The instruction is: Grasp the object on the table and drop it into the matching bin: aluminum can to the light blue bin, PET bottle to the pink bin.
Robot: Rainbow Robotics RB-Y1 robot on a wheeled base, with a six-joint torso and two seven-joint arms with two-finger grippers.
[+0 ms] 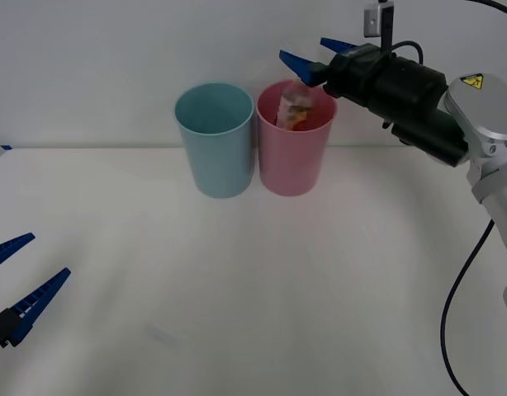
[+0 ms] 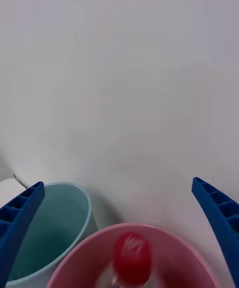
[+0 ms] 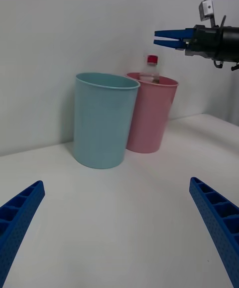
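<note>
The PET bottle (image 1: 293, 110), clear with a red cap (image 2: 132, 257) and an orange-printed label, is partly inside the pink bin (image 1: 293, 161). In the left wrist view the bottle (image 3: 152, 68) has its cap and neck above the pink bin's rim (image 3: 149, 113). My right gripper (image 1: 305, 51) hovers open just above that bin's mouth (image 2: 184, 263), with nothing between its fingers and apart from the bottle. The light blue bin (image 1: 216, 157) stands touching the pink one on its left. My left gripper (image 1: 49, 256) is open, raised well above the table's front left.
The white table (image 1: 262, 280) stretches wide in front of both bins. A plain wall rises right behind them. From the left wrist, the light blue bin (image 3: 102, 123) stands nearer than the pink one, with the right gripper (image 3: 156, 38) above them.
</note>
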